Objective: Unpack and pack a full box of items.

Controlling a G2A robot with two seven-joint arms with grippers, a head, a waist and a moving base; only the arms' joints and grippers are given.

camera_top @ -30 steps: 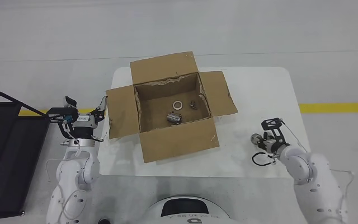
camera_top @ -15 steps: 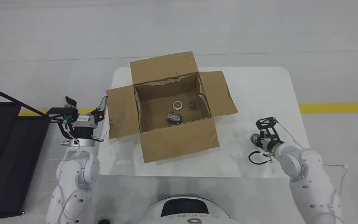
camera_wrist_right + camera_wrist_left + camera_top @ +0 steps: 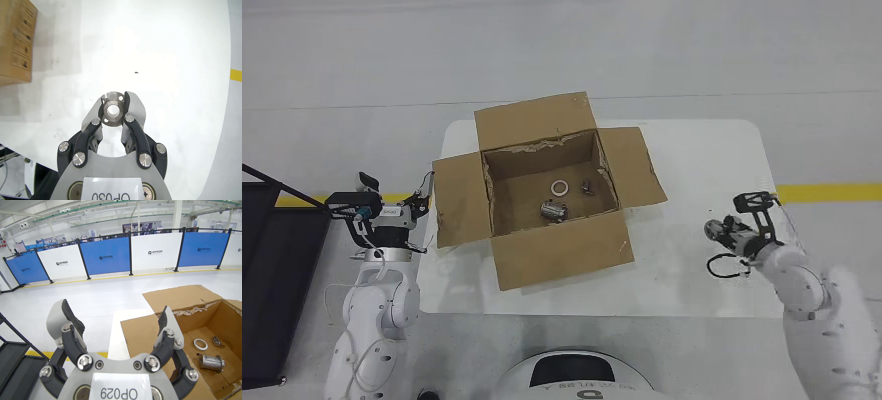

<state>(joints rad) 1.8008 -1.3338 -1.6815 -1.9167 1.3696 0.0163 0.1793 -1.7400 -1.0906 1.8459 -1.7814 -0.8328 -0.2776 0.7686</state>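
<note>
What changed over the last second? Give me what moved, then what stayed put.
The right gripper edged slightly toward the box, closed on the metal flange, then swung out toward the right edge of the table, carrying the flange along. Nothing was released. The left gripper stayed open beside the box, and the ring, cylinder and small bracket inside did not move.

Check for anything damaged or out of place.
The cardboard box has a torn, ragged strip along its far inner rim. A tiny dark bit, maybe a screw, lies loose on the table near the right gripper, which grips a metal flange.
</note>
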